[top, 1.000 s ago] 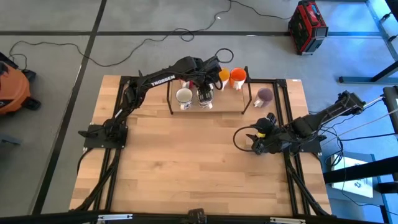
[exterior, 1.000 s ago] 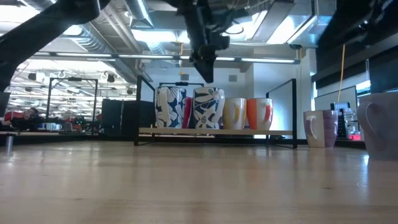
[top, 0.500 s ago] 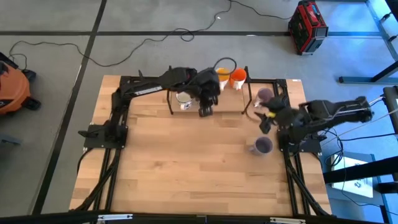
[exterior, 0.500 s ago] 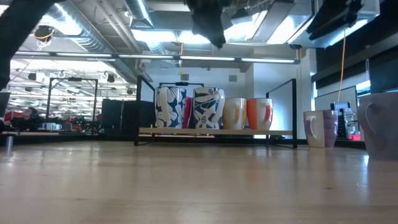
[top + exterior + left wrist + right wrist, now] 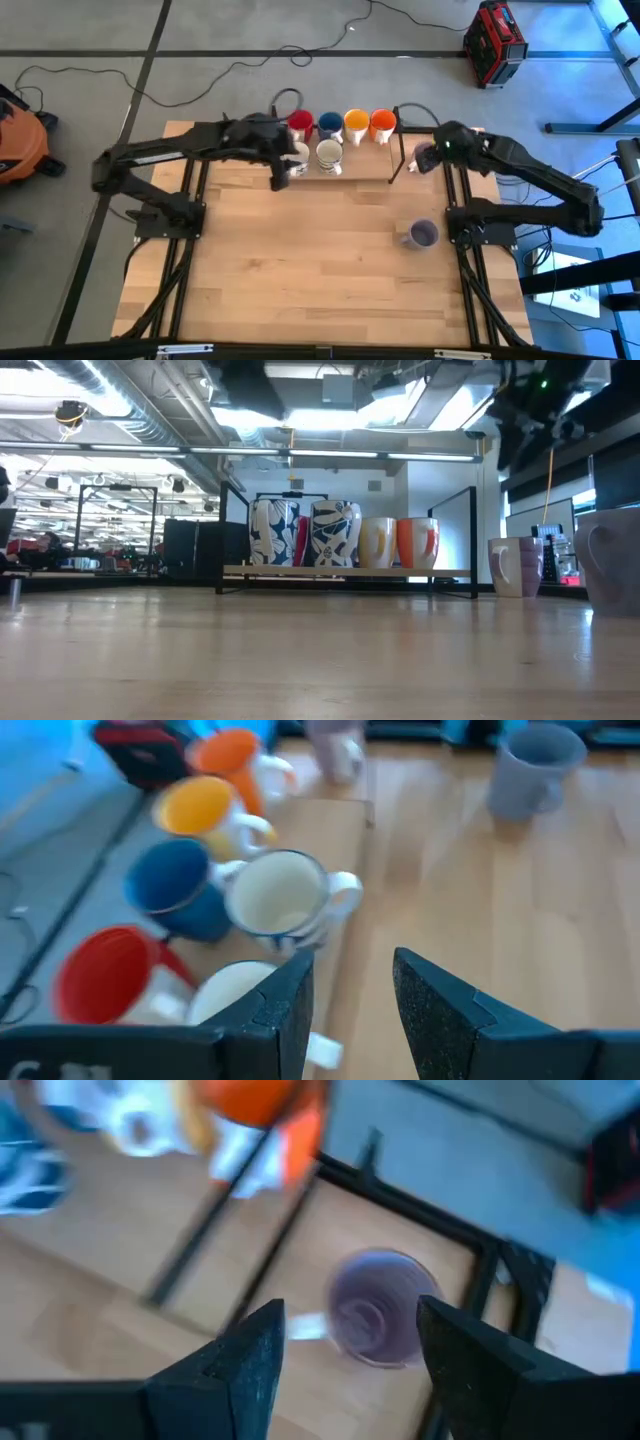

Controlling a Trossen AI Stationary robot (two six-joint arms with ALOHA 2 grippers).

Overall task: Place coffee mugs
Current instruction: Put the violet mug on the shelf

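Observation:
Six mugs stand on their bases on a low wooden rack (image 5: 360,172) at the far edge. Red (image 5: 300,123), blue (image 5: 329,124), yellow-orange (image 5: 356,123) and orange (image 5: 382,124) form the back row. Two white mugs (image 5: 329,155) (image 5: 298,154) stand in front. One dull purple mug (image 5: 422,158) stands right of the rack, another (image 5: 422,234) nearer on the table. My left gripper (image 5: 281,172) (image 5: 350,985) hovers open beside the left white mug (image 5: 235,990). My right gripper (image 5: 437,152) (image 5: 350,1315) hangs open above the far purple mug (image 5: 380,1308).
A black frame (image 5: 400,150) bounds the rack, with a post between the orange mug and the far purple mug. Bare wooden tabletop (image 5: 300,260) spreads across the middle and near side. Cables and a red case (image 5: 494,40) lie on the floor beyond.
My left gripper has risen from over the right white mug and drawn back toward the table's left. My right gripper has left the near purple mug, which stays standing on the table, and swung toward the far edge to hang over the other purple mug.

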